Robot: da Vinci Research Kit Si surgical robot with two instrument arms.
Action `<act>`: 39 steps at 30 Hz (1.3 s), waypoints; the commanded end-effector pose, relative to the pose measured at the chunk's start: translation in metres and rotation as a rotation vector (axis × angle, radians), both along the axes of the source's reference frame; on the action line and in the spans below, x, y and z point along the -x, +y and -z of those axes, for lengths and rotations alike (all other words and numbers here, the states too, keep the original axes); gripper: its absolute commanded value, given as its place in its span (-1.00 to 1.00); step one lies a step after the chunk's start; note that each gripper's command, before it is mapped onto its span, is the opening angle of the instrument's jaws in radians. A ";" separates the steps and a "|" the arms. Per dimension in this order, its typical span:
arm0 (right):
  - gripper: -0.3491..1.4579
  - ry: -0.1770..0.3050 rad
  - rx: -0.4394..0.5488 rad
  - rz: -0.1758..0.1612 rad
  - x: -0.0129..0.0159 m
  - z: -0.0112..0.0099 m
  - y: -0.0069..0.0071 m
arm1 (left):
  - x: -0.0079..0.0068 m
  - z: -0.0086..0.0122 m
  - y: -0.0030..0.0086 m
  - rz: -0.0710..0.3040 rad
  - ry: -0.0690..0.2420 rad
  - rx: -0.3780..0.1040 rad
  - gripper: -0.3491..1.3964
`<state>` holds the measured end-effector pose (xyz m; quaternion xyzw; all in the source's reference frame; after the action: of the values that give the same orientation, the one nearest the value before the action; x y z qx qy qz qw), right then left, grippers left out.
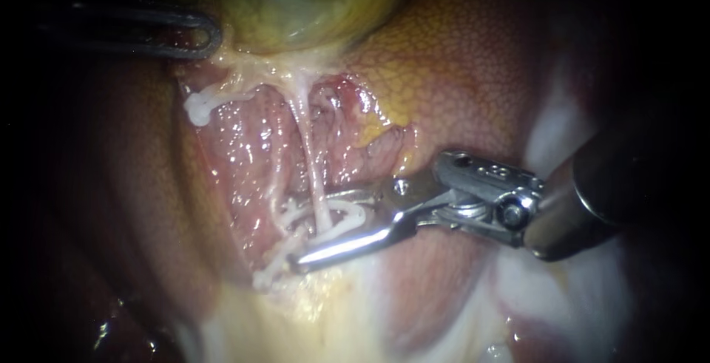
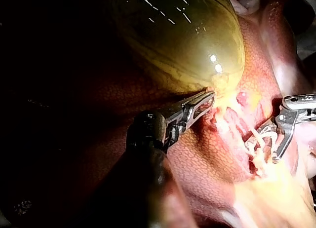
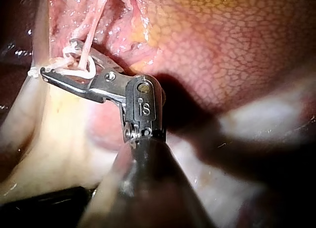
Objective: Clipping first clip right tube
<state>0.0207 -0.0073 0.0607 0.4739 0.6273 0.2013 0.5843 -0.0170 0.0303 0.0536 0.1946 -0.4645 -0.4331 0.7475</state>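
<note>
Your right instrument's [image 1: 322,230] jaws stand apart, a gap showing between them, and the tube [image 1: 307,141] passes straight through that gap. Pale white loops [image 1: 346,214] curl beside the tube just inside the jaws; you cannot tell whether they are clip or tissue. The right wrist view shows the same: the right instrument [image 3: 59,60] straddles the thin tube [image 3: 89,35] where it crosses the upper jaw. From there the tube runs up over raw pink tissue to the base of the gallbladder [image 1: 296,1].

Your left instrument's [image 1: 207,38] jaws are clamped on the gallbladder's lower edge, where whitish strands fan out; in the left wrist view the left instrument [image 2: 207,99] meets the gallbladder [image 2: 187,40] at its neck. The mottled liver [image 1: 458,60] lies around and behind both instruments.
</note>
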 end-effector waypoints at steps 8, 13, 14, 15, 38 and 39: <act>-0.11 0.086 -0.028 0.052 0.0002 0.0006 -0.0005 | 0.0001 -0.0001 0.0000 0.000 0.000 0.000 -1.00; -0.17 0.097 -0.028 0.074 0.0001 0.0011 -0.0009 | 0.0001 -0.0001 0.0000 0.000 0.000 0.000 -1.00; -0.18 0.098 -0.028 0.077 0.0001 0.0012 -0.0010 | 0.0001 -0.0001 0.0000 0.000 0.000 0.000 -1.00; -0.19 0.098 -0.029 0.078 0.0001 0.0013 -0.0011 | 0.0001 -0.0001 0.0000 0.000 0.000 0.000 -1.00; -1.00 0.017 -0.128 0.071 0.0001 0.0019 0.0005 | 0.0000 -0.0001 0.0000 0.000 0.000 0.000 -1.00; -1.00 0.011 -0.138 0.074 0.0001 0.0019 0.0004 | 0.0000 -0.0001 0.0000 0.000 0.000 0.000 -1.00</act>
<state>0.0206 -0.0068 0.0588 0.5385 0.5958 0.2207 0.5535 -0.0170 0.0304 0.0537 0.1944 -0.4645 -0.4332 0.7476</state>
